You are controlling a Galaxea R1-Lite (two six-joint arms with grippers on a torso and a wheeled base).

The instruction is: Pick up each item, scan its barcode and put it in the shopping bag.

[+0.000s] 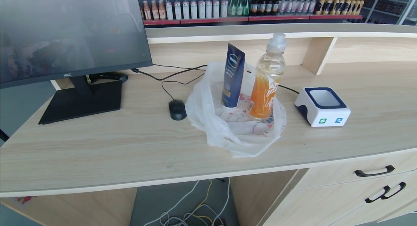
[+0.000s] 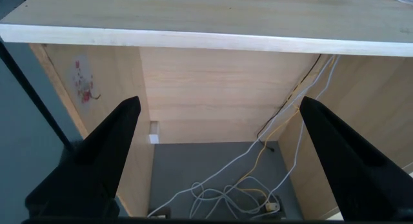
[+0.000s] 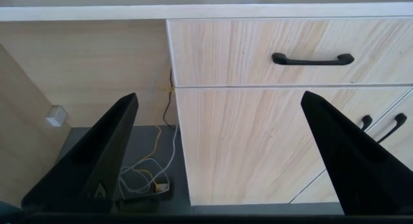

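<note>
Left claw [image 2: 219,102] and right claw [image 3: 218,95] hang wide open and empty, low in front of the table [image 1: 97,144]. The blue tube [image 1: 232,76] and orange drink bottle [image 1: 267,82] stand upright in the shopping bag [image 1: 203,113], near the barcode scanner [image 1: 322,106]. No loose items remain, so the task looks finished.

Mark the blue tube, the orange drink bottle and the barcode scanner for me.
blue tube [image 1: 232,77], head view, middle of its body.
orange drink bottle [image 1: 264,95], head view, on its orange label.
barcode scanner [image 1: 325,98], head view, on its top window.
</note>
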